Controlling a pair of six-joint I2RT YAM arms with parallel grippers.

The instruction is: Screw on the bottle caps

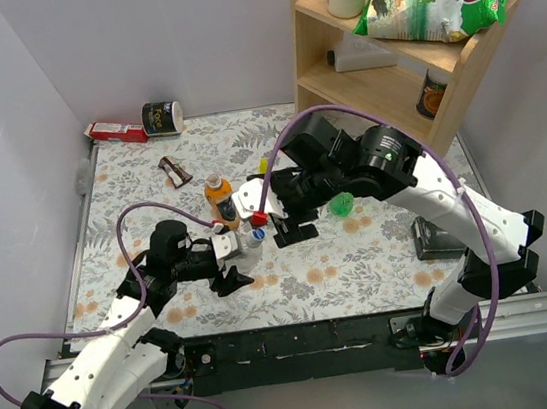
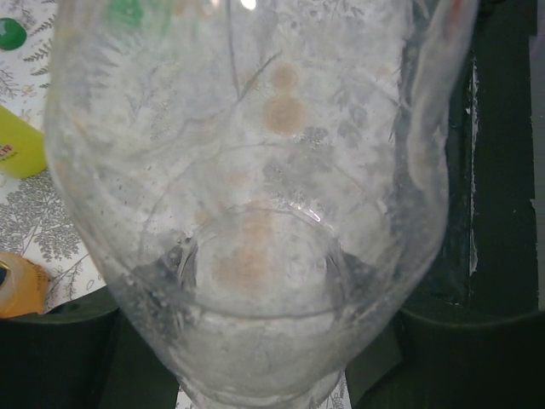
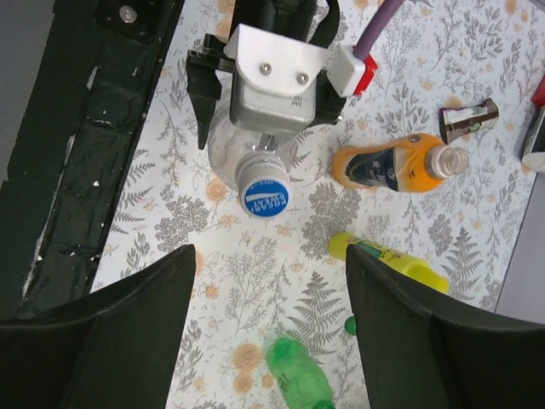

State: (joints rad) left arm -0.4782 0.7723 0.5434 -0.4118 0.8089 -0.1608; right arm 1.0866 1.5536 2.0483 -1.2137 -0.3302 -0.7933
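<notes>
My left gripper (image 1: 232, 255) is shut on the clear bottle (image 3: 247, 141), which fills the left wrist view (image 2: 255, 213). A blue cap (image 3: 264, 194) sits on that bottle's neck. My right gripper (image 3: 268, 298) is open, a short way off the blue cap, with nothing between its fingers (image 3: 111, 332). The orange bottle (image 3: 387, 166) stands just behind; I cannot tell whether its pale top is a cap. The green bottle (image 3: 298, 375) lies on the table under the right gripper, with a loose green cap (image 3: 350, 325) beside it.
A slim yellow bottle (image 3: 396, 264) lies between the orange and green bottles. A wooden shelf (image 1: 321, 67) with a chip bag and a cream jar stands back right. A tin (image 1: 163, 118) and red box (image 1: 115, 132) sit at the back left.
</notes>
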